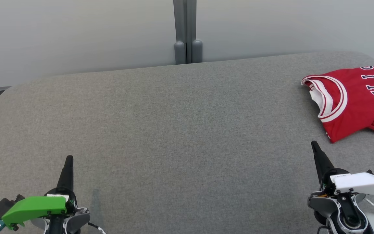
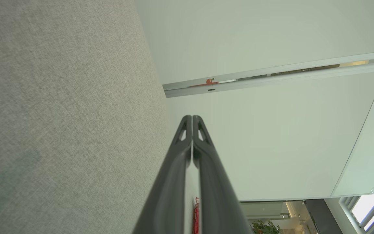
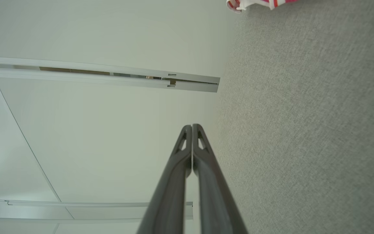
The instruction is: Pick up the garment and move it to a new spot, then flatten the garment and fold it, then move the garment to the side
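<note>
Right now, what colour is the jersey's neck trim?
Neck trim: white with red stripes; head view.

The garment [image 1: 352, 100] lies on the counter [image 1: 174, 130] at its far right corner, cut by the head view's right edge. The right hand [image 1: 313, 143] is over the near right of the counter, just before the garment's near corner, not touching. The left hand [image 1: 69, 158] is over the near left, well apart from the garment. Behind the counter stands a wall [image 1: 76, 32], with a post [image 1: 187, 32] behind the far edge's middle
</note>
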You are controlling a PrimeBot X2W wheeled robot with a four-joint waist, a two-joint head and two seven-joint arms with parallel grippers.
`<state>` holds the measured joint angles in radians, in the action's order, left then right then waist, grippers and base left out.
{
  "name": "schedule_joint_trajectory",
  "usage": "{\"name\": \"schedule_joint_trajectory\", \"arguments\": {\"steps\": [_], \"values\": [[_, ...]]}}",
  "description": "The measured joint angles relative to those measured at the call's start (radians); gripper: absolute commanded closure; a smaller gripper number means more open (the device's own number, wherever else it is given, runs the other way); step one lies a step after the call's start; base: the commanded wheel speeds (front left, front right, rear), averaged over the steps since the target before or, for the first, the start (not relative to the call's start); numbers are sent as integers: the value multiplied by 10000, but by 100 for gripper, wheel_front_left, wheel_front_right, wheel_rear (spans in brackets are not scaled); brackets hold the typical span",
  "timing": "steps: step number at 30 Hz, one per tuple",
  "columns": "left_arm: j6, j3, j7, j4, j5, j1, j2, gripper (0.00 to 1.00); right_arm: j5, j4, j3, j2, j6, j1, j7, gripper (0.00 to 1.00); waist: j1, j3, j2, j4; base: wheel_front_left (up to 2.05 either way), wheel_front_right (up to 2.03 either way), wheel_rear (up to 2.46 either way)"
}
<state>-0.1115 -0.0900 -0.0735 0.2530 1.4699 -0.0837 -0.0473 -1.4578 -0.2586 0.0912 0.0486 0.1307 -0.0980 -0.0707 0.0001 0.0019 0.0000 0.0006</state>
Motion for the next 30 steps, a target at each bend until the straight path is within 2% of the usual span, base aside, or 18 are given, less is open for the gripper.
{"name": "schedule_joint_trajectory", "arguments": {"steps": [23, 30], "values": [[-174, -240, -401, -59, 1404, -187, -2, 100, -1515, 111, 228, 4, -2, -68, -428, 100, 0, 12, 0, -6, 0, 0, 0], [-174, -244, -405, -67, 1406, -198, -2, 100, -1517, 115, 232, 4, -2, -70, -435, 100, 0, 12, 0, -6, 0, 0, 0]]}}
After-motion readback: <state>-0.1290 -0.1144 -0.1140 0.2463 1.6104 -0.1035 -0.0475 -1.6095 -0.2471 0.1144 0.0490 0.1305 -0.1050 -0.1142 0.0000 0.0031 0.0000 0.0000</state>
